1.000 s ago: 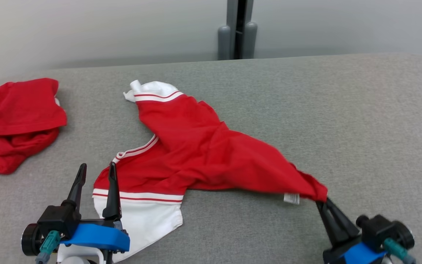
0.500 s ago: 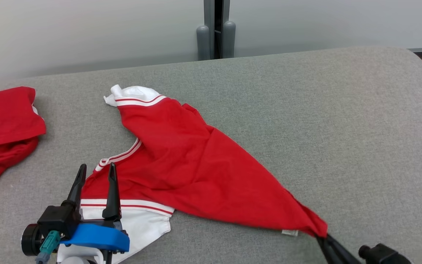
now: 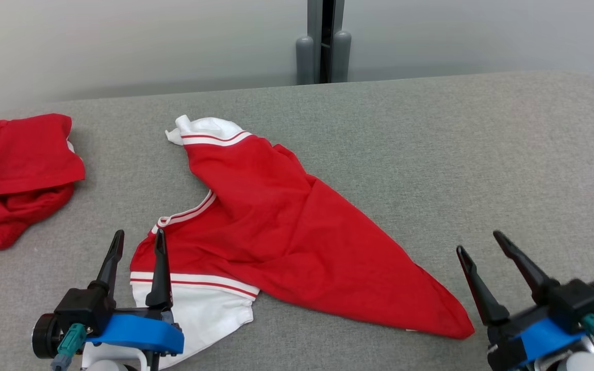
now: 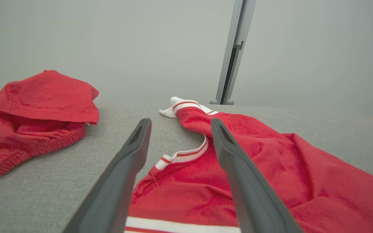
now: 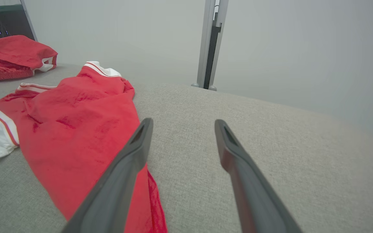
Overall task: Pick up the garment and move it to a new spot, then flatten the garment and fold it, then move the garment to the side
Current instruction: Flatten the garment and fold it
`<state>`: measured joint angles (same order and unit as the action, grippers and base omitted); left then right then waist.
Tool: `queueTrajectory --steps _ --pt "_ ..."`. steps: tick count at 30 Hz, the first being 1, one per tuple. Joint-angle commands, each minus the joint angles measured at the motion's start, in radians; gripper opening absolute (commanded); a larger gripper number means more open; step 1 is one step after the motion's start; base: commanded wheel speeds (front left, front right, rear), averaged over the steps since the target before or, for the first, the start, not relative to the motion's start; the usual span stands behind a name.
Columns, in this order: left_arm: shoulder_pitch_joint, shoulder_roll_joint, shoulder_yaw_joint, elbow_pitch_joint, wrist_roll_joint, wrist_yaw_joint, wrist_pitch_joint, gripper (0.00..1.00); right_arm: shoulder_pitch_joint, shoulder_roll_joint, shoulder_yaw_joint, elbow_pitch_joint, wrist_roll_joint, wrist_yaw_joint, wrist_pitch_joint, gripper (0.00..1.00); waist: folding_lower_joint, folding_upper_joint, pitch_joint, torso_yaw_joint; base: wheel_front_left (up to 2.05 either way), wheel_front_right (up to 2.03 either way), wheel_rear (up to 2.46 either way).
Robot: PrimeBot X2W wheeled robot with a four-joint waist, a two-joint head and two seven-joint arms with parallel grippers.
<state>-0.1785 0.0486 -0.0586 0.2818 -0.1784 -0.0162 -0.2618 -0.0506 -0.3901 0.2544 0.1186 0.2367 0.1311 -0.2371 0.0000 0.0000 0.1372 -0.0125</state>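
Observation:
The garment (image 3: 286,226) is a red shirt with white, red-striped sleeves, lying spread and creased on the grey table (image 3: 482,154). Its body tapers to a point at the near right. My left gripper (image 3: 139,233) stands open at the lower left, its fingers over the near white sleeve and the collar edge. In the left wrist view the garment (image 4: 270,168) lies under and right of that open gripper (image 4: 180,121). My right gripper (image 3: 478,242) is open just right of the garment's pointed corner, holding nothing. The right wrist view has the garment (image 5: 76,129) left of the open right gripper (image 5: 183,121).
A second red garment (image 3: 18,170) lies bunched at the table's left edge, also seen as a red garment (image 4: 37,106) in the left wrist view. A grey post (image 3: 323,46) stands behind the table against the pale wall. The table's far right is bare cloth.
My right gripper has opened and let go of the garment's corner, which now lies flat on the table. The head camera has shifted. The left gripper has kept its place.

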Motion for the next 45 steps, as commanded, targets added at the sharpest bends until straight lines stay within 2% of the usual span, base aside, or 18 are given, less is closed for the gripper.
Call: queueTrajectory --steps 1,7,9,15,21,22,24,27,30,36,42,43,44,45 --pt "-0.009 0.004 0.000 -0.003 -0.003 0.002 -0.005 1.00 -0.038 0.002 -0.001 0.011 -0.011 -0.001 0.013 1.00 0.0000 0.0000 0.006 0.007 0.00 0.00 0.00" --pt "-0.024 0.004 -0.012 -0.004 -0.005 0.004 -0.005 1.00 -0.140 0.013 0.045 0.110 -0.047 -0.001 0.062 1.00 0.0000 0.0000 0.025 0.033 0.00 0.00 0.00" --pt "-0.033 0.004 -0.022 -0.003 -0.009 0.006 -0.005 1.00 -0.164 0.018 0.064 0.189 -0.049 -0.001 0.081 1.00 0.0000 0.0000 0.033 0.047 0.00 0.00 0.00" --pt "-0.045 0.004 -0.030 -0.007 -0.016 0.012 -0.005 1.00 -0.192 0.025 0.109 0.332 -0.048 -0.001 0.094 1.00 0.0000 0.0000 0.054 0.063 0.00 0.00 0.00" --pt "-0.052 0.004 -0.028 -0.007 -0.018 0.014 -0.005 1.00 -0.207 0.030 0.191 0.420 -0.022 0.000 0.118 1.00 0.0000 0.0000 0.065 0.068 0.00 0.00 0.00" --pt "-0.052 0.004 -0.027 -0.006 -0.019 0.014 -0.005 1.00 -0.208 0.034 0.205 0.431 -0.015 0.000 0.126 0.55 0.0000 0.0000 0.065 0.068 0.00 0.00 0.00" --pt "-0.052 0.004 -0.027 -0.004 -0.020 0.014 -0.005 1.00 -0.214 0.036 0.238 0.453 0.004 0.001 0.138 0.00 0.0000 0.0000 0.065 0.068 0.00 0.00 0.00" --pt "-0.051 0.004 -0.025 -0.003 -0.021 0.015 -0.005 1.00 -0.239 0.027 0.252 0.463 0.028 0.000 0.122 0.00 0.0000 0.0000 0.063 0.065 0.00 0.00 0.00" --pt "-0.044 0.004 -0.021 -0.006 -0.019 0.018 -0.005 1.00 -0.274 -0.002 0.212 0.465 0.047 -0.001 0.085 0.00 0.0000 0.0000 0.059 0.059 0.00 0.00 0.00" --pt "-0.033 0.004 -0.019 -0.009 -0.017 0.018 -0.005 1.00 -0.309 -0.057 0.033 0.476 0.038 -0.001 0.027 0.00 0.0000 0.0000 0.050 0.046 0.00 0.00 0.00" --pt "-0.027 0.004 -0.020 -0.006 -0.021 0.016 -0.005 1.00 -0.279 -0.057 -0.093 0.483 0.024 -0.001 0.021 0.00 0.0000 0.0000 0.040 0.038 0.00 0.00 0.00" --pt "-0.026 0.004 -0.019 -0.006 -0.020 0.017 -0.005 1.00 -0.275 -0.047 -0.103 0.483 0.020 -0.001 0.022 0.27 0.0000 0.0000 0.039 0.035 0.00 0.00 0.00" --pt "-0.025 0.004 -0.018 -0.006 -0.019 0.016 -0.005 1.00 -0.274 -0.038 -0.110 0.481 0.016 -0.001 0.017 0.67 0.0000 0.0000 0.037 0.032 0.00 0.00 0.00" --pt "-0.024 0.004 -0.017 -0.006 -0.017 0.016 -0.005 1.00 -0.274 -0.030 -0.118 0.476 0.011 -0.001 0.012 1.00 0.0000 0.0000 0.035 0.029 0.00 0.00 0.00"
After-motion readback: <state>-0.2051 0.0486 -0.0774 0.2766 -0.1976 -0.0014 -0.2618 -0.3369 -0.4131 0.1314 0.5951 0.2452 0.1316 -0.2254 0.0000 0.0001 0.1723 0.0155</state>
